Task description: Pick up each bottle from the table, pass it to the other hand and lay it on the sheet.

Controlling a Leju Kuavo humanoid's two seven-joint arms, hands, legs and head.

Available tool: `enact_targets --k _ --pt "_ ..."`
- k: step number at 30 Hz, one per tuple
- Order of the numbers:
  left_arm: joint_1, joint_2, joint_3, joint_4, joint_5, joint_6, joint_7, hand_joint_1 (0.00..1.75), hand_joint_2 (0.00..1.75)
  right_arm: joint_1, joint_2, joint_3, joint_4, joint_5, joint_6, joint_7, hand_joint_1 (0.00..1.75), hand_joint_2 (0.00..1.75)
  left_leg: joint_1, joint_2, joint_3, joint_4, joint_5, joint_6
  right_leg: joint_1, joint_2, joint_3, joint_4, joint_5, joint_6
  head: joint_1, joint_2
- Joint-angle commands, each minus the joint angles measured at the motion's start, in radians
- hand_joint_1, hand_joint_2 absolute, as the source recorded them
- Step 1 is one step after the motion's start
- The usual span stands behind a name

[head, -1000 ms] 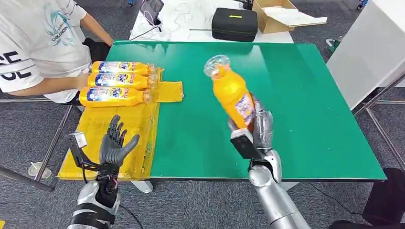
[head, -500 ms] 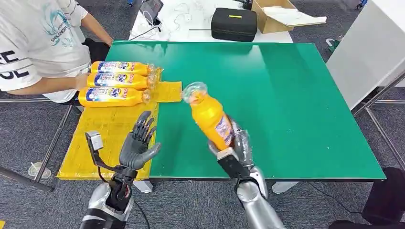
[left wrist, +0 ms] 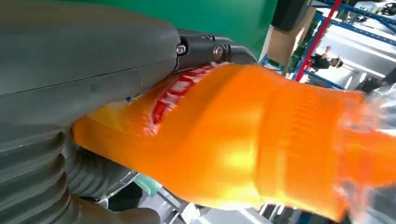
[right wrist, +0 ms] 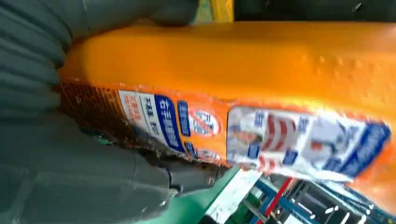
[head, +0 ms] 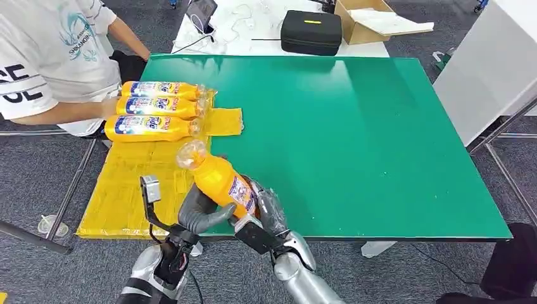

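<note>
The right hand [head: 266, 212] is gripping the bottle [head: 218, 180] over the table's near edge while the left hand [head: 199, 212] is cupping it; left should clamp firmly before right lets go

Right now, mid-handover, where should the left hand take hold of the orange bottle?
Probably around the bottle's bare middle, coming from its left side. The right hand covers the labelled base end, the neck tapers narrow, and the left hand already lies against the body there.
</note>
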Motion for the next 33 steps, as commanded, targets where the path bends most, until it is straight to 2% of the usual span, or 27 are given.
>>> enact_targets --k 1,12,13,14,16,17,20,21,22,26,28,29,30,31,32,33 --pt "-0.054 0.040 -0.055 0.105 0.003 -0.002 0.009 0.00 1.75 -0.081 0.014 0.072 0.168 0.009 0.014 0.022 1.75 1.75 0.000 0.002 0.005 -0.001 -0.001 0.001 0.001 0.001 0.005 -0.001 -0.001 -0.001 0.000 0.000" --pt "-0.056 0.025 -0.024 0.085 0.013 0.028 -0.002 0.03 1.75 -0.101 0.023 0.145 0.260 0.045 0.043 0.078 1.75 1.75 0.000 0.000 0.005 -0.001 -0.001 0.001 0.001 -0.001 0.005 -0.001 -0.001 -0.002 0.000 0.000" --pt "-0.055 0.025 -0.024 0.081 0.011 0.030 -0.004 0.66 1.75 -0.101 0.023 0.147 0.260 0.045 0.043 0.079 1.75 1.75 0.000 0.000 0.004 -0.001 -0.001 0.001 0.001 -0.001 0.004 -0.001 -0.001 -0.001 0.000 0.000" --pt "-0.051 0.022 -0.016 0.069 0.013 0.036 -0.006 1.61 1.75 -0.103 0.022 0.151 0.265 0.047 0.045 0.088 1.75 1.75 0.000 0.000 0.003 0.000 -0.001 0.001 0.000 -0.001 0.002 -0.001 -0.001 -0.001 0.000 0.000" --pt "-0.051 0.022 -0.016 0.069 0.013 0.036 -0.006 1.61 1.75 -0.103 0.022 0.151 0.265 0.047 0.045 0.088 1.75 1.75 0.000 0.001 0.005 -0.001 -0.001 0.001 0.001 -0.001 0.005 -0.001 -0.001 -0.001 0.000 0.000" --pt "-0.051 0.023 -0.016 0.066 0.012 0.036 -0.006 1.75 1.75 -0.104 0.020 0.152 0.267 0.047 0.049 0.090 1.75 1.75 0.000 0.000 0.003 0.000 -0.001 0.001 0.001 -0.001 0.003 -0.001 -0.001 -0.001 0.000 0.000" --pt "-0.043 0.012 0.003 0.048 0.019 0.043 -0.013 1.75 1.75 -0.105 0.018 0.152 0.264 0.046 0.046 0.098 1.75 1.75 0.000 0.000 0.002 0.000 0.000 0.001 0.000 -0.002 0.002 0.000 -0.001 -0.001 0.000 0.000" --pt "-0.042 0.013 0.002 0.045 0.017 0.042 -0.013 1.75 1.75 -0.105 0.017 0.152 0.263 0.046 0.046 0.098 1.75 1.75 0.000 0.000 0.008 -0.001 -0.002 0.002 0.001 -0.002 0.008 -0.001 -0.003 -0.002 0.000 0.000" --pt "-0.042 0.013 0.002 0.045 0.017 0.042 -0.013 1.75 1.75 -0.105 0.017 0.152 0.263 0.046 0.046 0.098 1.75 1.75 0.000 0.000 0.003 0.000 -0.001 0.001 0.001 -0.002 0.003 -0.001 -0.001 -0.001 0.000 0.000" --pt "-0.038 0.010 0.003 0.031 0.015 0.034 -0.016 1.75 1.75 -0.104 0.015 0.151 0.257 0.044 0.051 0.099 1.75 1.75 0.000 -0.001 0.002 0.000 -0.001 0.001 0.001 -0.002 0.002 -0.001 -0.001 -0.001 0.000 0.000" --pt "-0.035 0.006 0.012 0.026 0.031 0.032 -0.011 1.75 1.75 -0.104 0.015 0.148 0.256 0.041 0.047 0.104 1.75 1.75 0.000 0.000 0.006 0.000 -0.002 0.001 0.001 -0.002 0.007 -0.001 -0.003 -0.002 0.000 0.000" --pt "-0.034 0.002 0.019 0.023 0.038 0.033 -0.013 1.75 1.75 -0.103 0.015 0.143 0.254 0.038 0.042 0.105 1.75 1.75 0.000 -0.001 0.002 0.000 -0.001 0.001 0.000 -0.002 0.002 0.000 -0.001 -0.001 0.000 0.000" --pt "-0.034 0.003 0.026 0.016 0.040 0.042 -0.014 1.75 1.75 -0.102 0.015 0.132 0.250 0.028 0.036 0.108 1.54 1.75 0.000 0.000 0.005 0.000 -0.002 0.001 0.001 -0.002 0.005 -0.001 -0.002 -0.002 0.000 0.000" --pt "-0.036 0.005 0.027 0.015 0.040 0.042 -0.014 1.75 1.75 -0.104 0.015 0.131 0.250 0.028 0.037 0.108 1.54 1.75 0.000 -0.001 0.004 0.000 -0.001 0.001 0.001 -0.002 0.004 0.000 -0.002 -0.001 0.000 0.000" --pt "-0.034 0.003 0.037 0.008 0.040 0.053 -0.019 1.75 1.75 -0.103 0.015 0.123 0.244 0.027 0.018 0.119 0.03 1.75 0.000 -0.001 0.003 0.000 -0.001 0.001 0.001 -0.002 0.003 -0.001 -0.001 -0.001 0.000 0.000" --pt "-0.032 0.002 0.050 -0.005 0.039 0.065 -0.022 1.75 1.75 -0.101 0.012 0.116 0.230 0.021 0.017 0.123 0.00 1.75 0.000 -0.001 0.005 0.000 -0.002 0.001 0.001 -0.003 0.005 -0.001 -0.002 -0.001 0.000 0.000"
